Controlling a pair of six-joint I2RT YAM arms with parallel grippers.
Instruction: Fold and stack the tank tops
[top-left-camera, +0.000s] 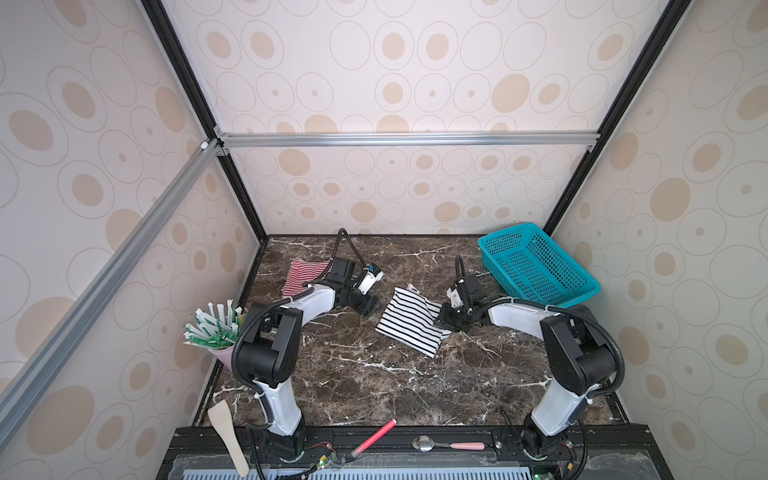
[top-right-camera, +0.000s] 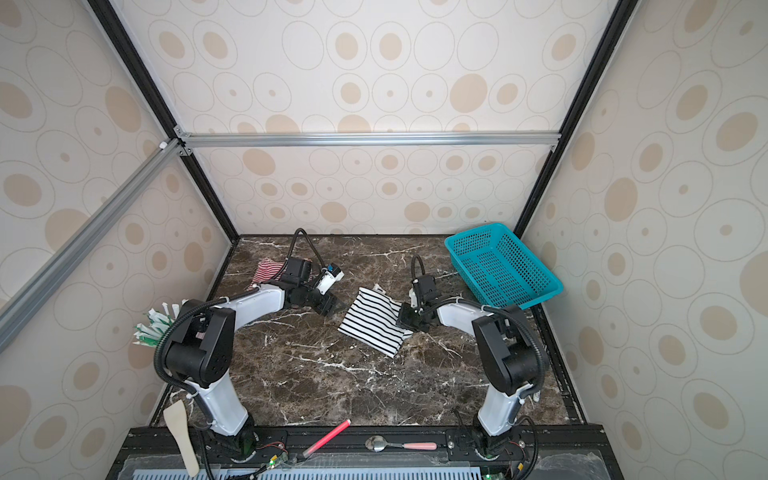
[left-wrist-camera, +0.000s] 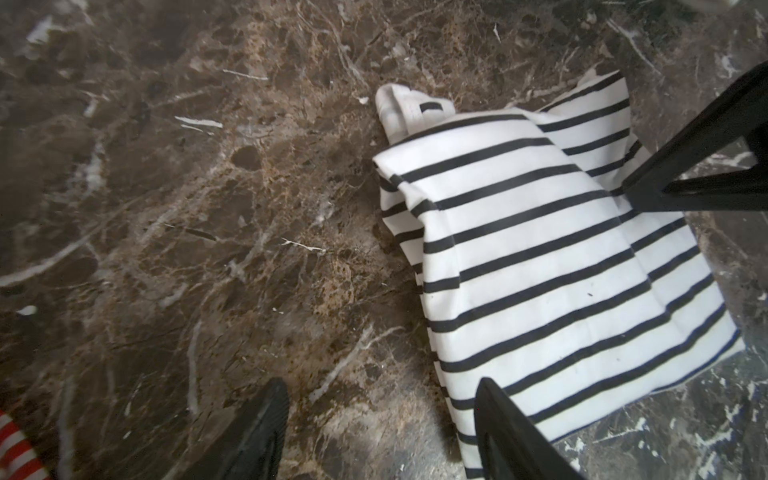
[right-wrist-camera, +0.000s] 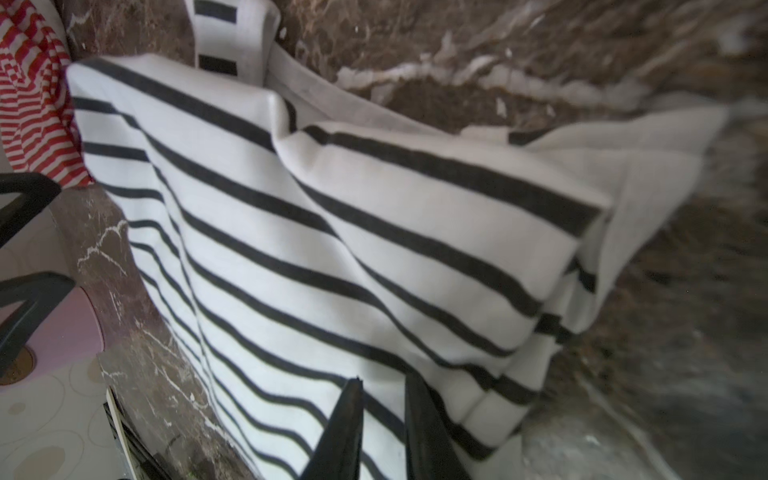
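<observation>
The black-and-white striped tank top (top-left-camera: 409, 324) (top-right-camera: 374, 322) lies folded on the marble table near the middle, one strap sticking out at its far end. My right gripper (top-left-camera: 444, 322) (right-wrist-camera: 382, 386) hovers over its right edge, jaws a narrow gap apart with cloth (right-wrist-camera: 332, 232) showing beneath. My left gripper (top-left-camera: 371, 306) (left-wrist-camera: 382, 415) is open just left of that top (left-wrist-camera: 540, 257), only bare marble between its fingers. The red-and-white striped tank top (top-left-camera: 301, 274) (top-right-camera: 266, 270) lies bunched at the back left, partly hidden by the left arm.
A teal mesh basket (top-left-camera: 536, 266) stands at the back right. A pink cup of wrapped sticks (top-left-camera: 216, 328) sits at the left edge. On the front rail lie a wooden spatula (top-left-camera: 226, 436), a red stick (top-left-camera: 374, 436) and a pink-handled spoon (top-left-camera: 449, 445).
</observation>
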